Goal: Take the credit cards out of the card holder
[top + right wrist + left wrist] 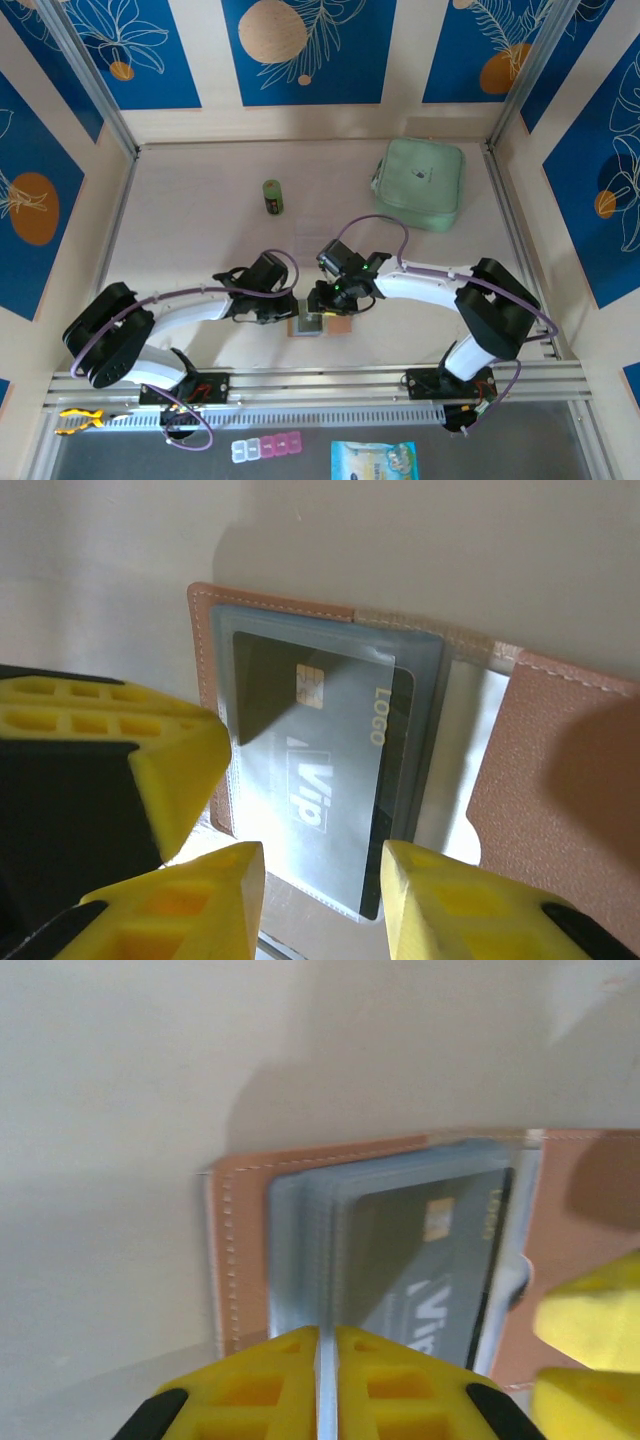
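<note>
- Claws first: left claw (327, 1380) is squeezed shut, w/ a thin see-thru edge of the card holder (240, 1250) pinched between its two yellow fingers, at the bottom of its own pic.
- Why hold it there?
- I think it's so the card holder can't slide on the table (200, 200) when a card gets pulled. It also helps it lie open, pink inside showing.
- And the right claw (322, 890)?
- Open, nothing grabbed yet. Its fingers sit at the bottom of its pic, one on each side of the low end of the dark credit card (320, 740).
- Is it touching the card?
- Can't tell. The card's corner is just beside the finger on the right.
- Where's the card, then?
- In the clear pocket, middle of that pic, w/ a gold chip near the top & "Vip" in white. Its low end reaches down between the fingers. More grey pockets are stacked under it, but I can't see what's in them.
- And from above?
- Card holder is low in the middle of the pic, right between both claws.
- Why come at it from that end?
- Prob. b/c the pocket's mouth is there, so a pinch & pull should slide the card out.
</note>
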`<state>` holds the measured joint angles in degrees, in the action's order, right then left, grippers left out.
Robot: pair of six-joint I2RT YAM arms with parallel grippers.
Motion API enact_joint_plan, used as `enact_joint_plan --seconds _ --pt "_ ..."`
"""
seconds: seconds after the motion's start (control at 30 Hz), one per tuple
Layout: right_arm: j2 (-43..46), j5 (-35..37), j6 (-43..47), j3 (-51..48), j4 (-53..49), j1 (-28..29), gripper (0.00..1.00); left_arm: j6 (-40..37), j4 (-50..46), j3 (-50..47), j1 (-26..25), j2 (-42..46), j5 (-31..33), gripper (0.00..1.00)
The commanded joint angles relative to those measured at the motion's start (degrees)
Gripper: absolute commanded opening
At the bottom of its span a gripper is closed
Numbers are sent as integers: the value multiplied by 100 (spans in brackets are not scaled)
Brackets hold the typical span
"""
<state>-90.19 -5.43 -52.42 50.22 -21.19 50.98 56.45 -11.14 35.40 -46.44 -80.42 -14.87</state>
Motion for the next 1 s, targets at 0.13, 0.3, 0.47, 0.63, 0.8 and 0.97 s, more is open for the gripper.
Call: enact_joint_plan --seconds 0.13,0.3,0.47,0.63,0.8,0.97 --pt "-208 -160 -10 -31 95 -31 34 -106 86 187 -140 -248 -262 12" --pt "-271 -169 4 -51 115 -35 33 -277 -305 213 -152 -349 -11 10" --pt "-373 -213 27 -55 172 -37 33 -283 -288 118 -153 -369 11 9" --pt "-442 -192 13 -56 168 -36 32 -248 -237 82 -149 -361 33 9" --pt "-430 -357 35 -129 399 -27 27 -257 -240 99 -147 -351 29 9" --pt "-460 -324 13 -141 356 -34 26 -259 -247 99 -149 -346 46 9"
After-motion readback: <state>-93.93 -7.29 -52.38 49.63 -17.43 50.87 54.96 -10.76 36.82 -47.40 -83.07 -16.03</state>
